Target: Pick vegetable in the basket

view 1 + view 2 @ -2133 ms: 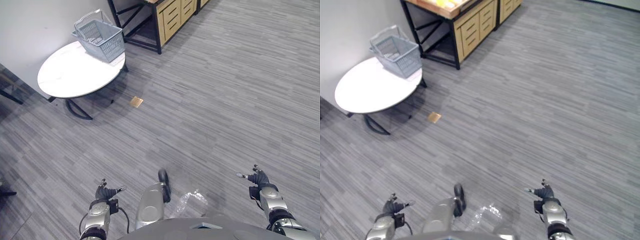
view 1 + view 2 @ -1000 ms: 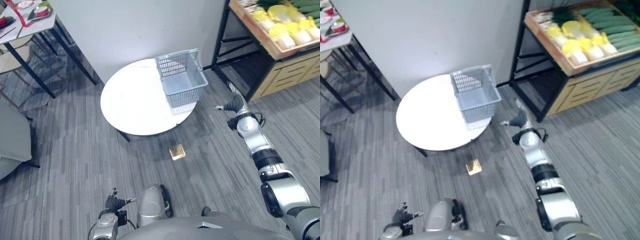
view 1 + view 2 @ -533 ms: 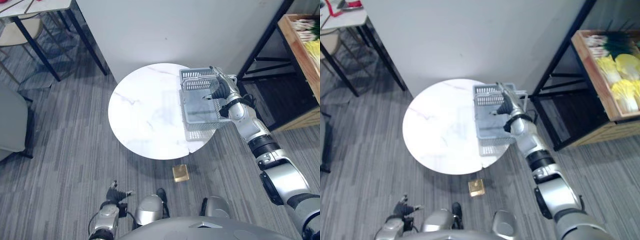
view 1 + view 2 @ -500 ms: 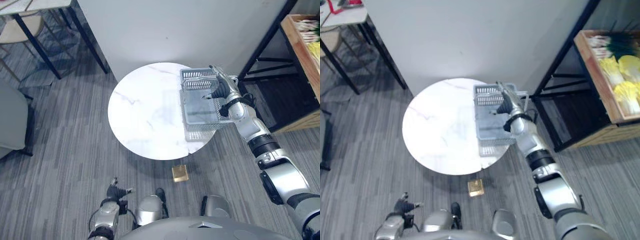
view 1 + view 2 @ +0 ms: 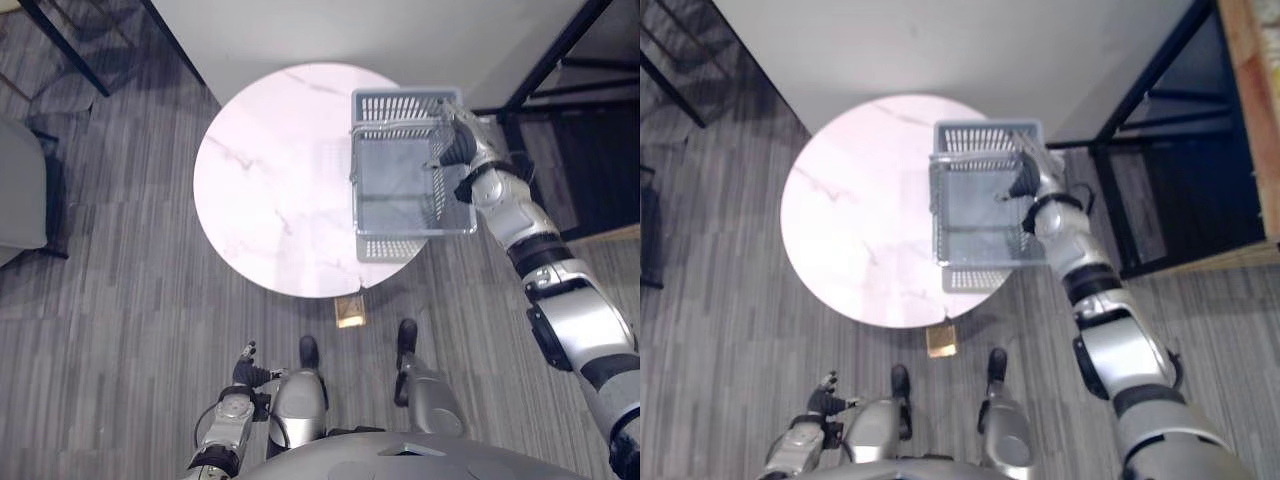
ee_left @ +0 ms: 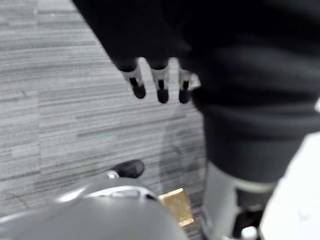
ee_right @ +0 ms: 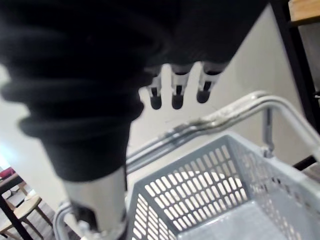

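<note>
Grey plank floor [image 5: 120,300] lies all round the round white worktop [image 5: 260,190]. The basket [image 5: 400,105] stands at the worktop's right edge, and its right side looks to hang past the rim. It is empty, its bottom bare, so nothing has been picked into it yet.

My right hand [image 5: 462,150] is at the basket's right rim. Its fingers [image 7: 176,92] are straight and apart from the handles [image 7: 225,117] just beneath them, holding nothing. My left hand [image 5: 243,372] hangs low by my side, its fingers [image 6: 161,87] loose and empty.

The risk, I judge, is a sideways nudge from my right hand. That could slide the light basket off the edge, or tip it if I close on one handle alone. A small tan block [image 5: 350,311] lies on the floor under the near rim.
</note>
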Tool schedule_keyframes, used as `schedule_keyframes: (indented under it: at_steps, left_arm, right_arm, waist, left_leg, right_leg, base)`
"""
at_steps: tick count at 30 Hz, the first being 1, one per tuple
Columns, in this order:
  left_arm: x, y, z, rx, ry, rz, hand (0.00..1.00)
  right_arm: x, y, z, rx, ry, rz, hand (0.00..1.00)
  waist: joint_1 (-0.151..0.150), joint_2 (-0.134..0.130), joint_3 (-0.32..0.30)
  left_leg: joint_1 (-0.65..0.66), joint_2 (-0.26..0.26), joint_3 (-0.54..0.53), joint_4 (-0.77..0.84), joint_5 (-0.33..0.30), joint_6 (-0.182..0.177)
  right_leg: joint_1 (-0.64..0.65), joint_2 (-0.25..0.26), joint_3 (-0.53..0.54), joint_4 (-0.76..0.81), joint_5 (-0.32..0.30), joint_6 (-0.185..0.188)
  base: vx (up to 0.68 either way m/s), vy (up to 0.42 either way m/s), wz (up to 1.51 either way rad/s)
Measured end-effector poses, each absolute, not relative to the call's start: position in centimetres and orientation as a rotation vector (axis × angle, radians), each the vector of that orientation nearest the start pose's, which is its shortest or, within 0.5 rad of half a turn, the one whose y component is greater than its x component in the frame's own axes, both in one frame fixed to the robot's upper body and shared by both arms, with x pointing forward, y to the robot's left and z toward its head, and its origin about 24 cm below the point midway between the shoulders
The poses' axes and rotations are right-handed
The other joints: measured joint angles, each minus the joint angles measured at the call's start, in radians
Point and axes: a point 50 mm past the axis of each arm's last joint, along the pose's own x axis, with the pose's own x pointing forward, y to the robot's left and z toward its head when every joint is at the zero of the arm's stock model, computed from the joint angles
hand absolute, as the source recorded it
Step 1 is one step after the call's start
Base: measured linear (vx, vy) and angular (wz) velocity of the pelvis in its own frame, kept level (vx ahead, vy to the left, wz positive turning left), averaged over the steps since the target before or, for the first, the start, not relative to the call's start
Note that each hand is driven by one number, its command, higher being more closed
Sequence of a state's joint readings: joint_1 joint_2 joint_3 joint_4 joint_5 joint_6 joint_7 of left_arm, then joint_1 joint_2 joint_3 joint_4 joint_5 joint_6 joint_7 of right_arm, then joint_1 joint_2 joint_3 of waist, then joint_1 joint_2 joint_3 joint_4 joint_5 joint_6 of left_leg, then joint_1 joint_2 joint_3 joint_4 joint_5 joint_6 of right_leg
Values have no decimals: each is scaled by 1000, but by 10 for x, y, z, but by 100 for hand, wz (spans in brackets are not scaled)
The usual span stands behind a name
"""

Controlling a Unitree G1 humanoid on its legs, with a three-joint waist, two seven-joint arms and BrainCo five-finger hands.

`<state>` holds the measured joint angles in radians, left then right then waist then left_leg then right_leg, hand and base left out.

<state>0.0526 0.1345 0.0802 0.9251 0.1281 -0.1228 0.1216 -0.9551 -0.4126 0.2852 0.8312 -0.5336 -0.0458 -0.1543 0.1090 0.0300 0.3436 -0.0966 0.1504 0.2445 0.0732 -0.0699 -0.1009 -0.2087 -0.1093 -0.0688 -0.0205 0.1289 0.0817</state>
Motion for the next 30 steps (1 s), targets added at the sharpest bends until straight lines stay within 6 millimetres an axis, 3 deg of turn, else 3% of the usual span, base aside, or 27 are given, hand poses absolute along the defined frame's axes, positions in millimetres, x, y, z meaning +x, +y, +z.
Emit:
schedule_keyframes:
  at_steps: [1, 4, 9, 10, 15, 20, 23, 27, 30]
  left_arm:
    - [142, 217, -133, 261, 837, 183, 0]
    - [154, 222, -127, 285, 790, 175, 0]
    - [161, 223, -123, 283, 768, 173, 0]
    - [161, 222, -124, 283, 769, 166, 0]
    - [161, 220, -123, 277, 765, 163, 0]
    - [174, 211, -119, 269, 728, 135, 0]
    - [176, 207, -119, 275, 722, 117, 0]
    - [181, 200, -116, 288, 698, 80, 0]
    - [183, 194, -116, 301, 693, 46, 0]
  right_arm:
    - [407, -169, 180, -1103, -255, -61, 0]
    - [414, -173, 222, -1140, -341, -141, 0]
    - [417, -191, 256, -1180, -361, -235, 0]
    - [416, -194, 262, -1182, -367, -254, 100]
    - [415, -199, 266, -1184, -379, -285, 100]
    - [416, -211, 276, -1298, -350, -305, 100]
    - [416, -220, 265, -1446, -289, -280, 100]
    - [410, -246, 244, -1560, -184, -268, 100]
    - [399, -273, 213, -1590, -74, -261, 100]
  waist:
    - [1, 7, 15]
    - [3, 26, 67]
    - [7, 46, 98]
    - [9, 46, 99]
    - [16, 51, 101]
    - [14, 81, 116]
    - [17, 82, 117]
    - [12, 93, 121]
    - [11, 94, 120]
  left_leg:
    - [-14, -2, -8, 7, 0, 0]
    - [-67, -10, -20, 35, 2, 4]
    - [-121, -14, -52, 32, 23, 5]
    - [-136, -15, -60, 31, 28, 3]
    - [-148, -16, -63, 28, 35, 4]
    - [-162, -31, -91, 33, 42, 12]
    - [-165, -37, -106, 33, 48, 15]
    - [-160, -47, -158, 35, 60, 20]
    - [-125, -61, -199, 32, 62, 22]
  right_leg:
    - [-10, -1, 0, 0, 5, 2]
    - [-41, -7, -2, -1, 14, 3]
    - [-78, -12, -29, 0, 20, 3]
    - [-92, -12, -29, 0, 22, 1]
    - [-101, -12, -32, 0, 26, 2]
    - [-100, -29, -51, 2, 30, 4]
    - [-96, -35, -64, 5, 30, 4]
    - [-69, -48, -114, 32, 18, 5]
    - [-12, -65, -152, 53, -19, 7]
  base:
    - [-86, -33, 12]
    - [-85, -20, 10]
    - [-77, -27, 21]
    - [-38, -24, 6]
    - [-8, -7, 5]
    - [-17, 15, 12]
    - [-19, 16, 19]
    - [-20, 19, 37]
    - [-19, 26, 49]
